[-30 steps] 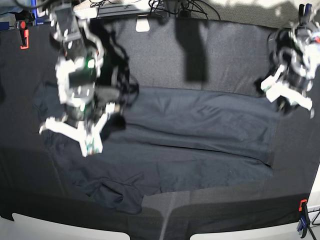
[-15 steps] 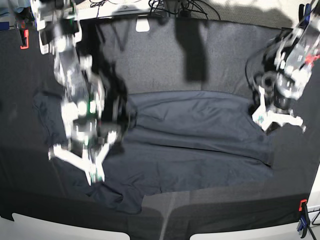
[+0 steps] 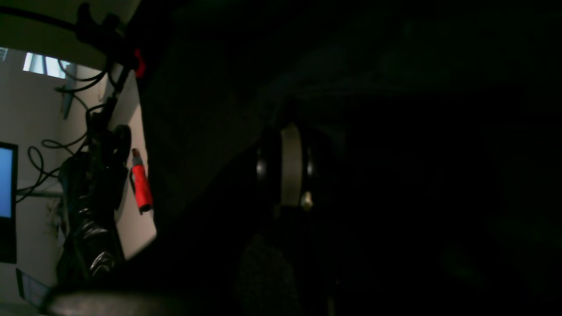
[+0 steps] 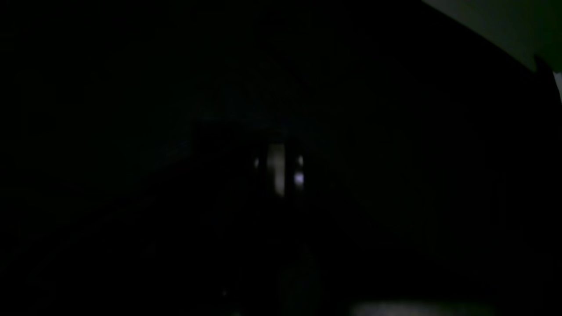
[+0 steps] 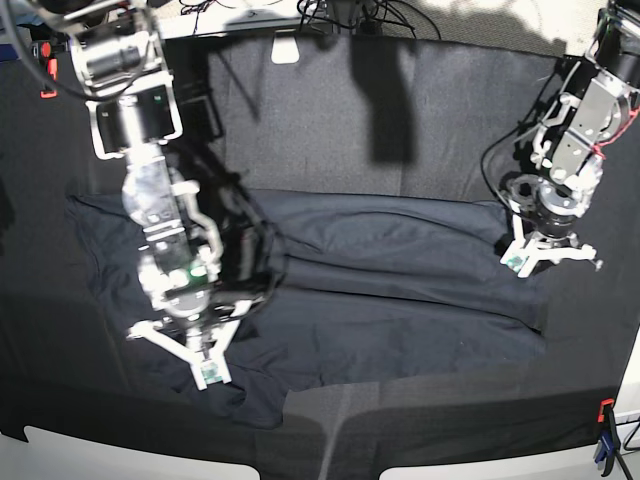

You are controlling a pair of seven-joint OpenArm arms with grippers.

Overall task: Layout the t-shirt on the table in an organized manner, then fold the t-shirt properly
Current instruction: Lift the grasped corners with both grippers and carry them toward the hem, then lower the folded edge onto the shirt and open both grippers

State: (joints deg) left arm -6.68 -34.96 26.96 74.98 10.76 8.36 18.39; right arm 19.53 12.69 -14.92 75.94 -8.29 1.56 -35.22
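While the t-shirt (image 5: 400, 290) lies spread across the table (image 5: 330, 110), long axis from 9 to 3 o'clock, each end is met by a closed gripper: right gripper (image 5: 205, 362) low over the 8 o'clock corner, left gripper (image 5: 548, 252) at the 3 o'clock hem (whether cloth is pinched cannot be told).

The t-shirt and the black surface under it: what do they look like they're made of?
The t-shirt looks like soft, matte knit fabric, probably cotton: it lies limp, with creases and bunched folds. The table seems covered in a coarser black cloth, perhaps felt: flat, faintly grainy, no sheen. Its white edges look like hard board or plastic.
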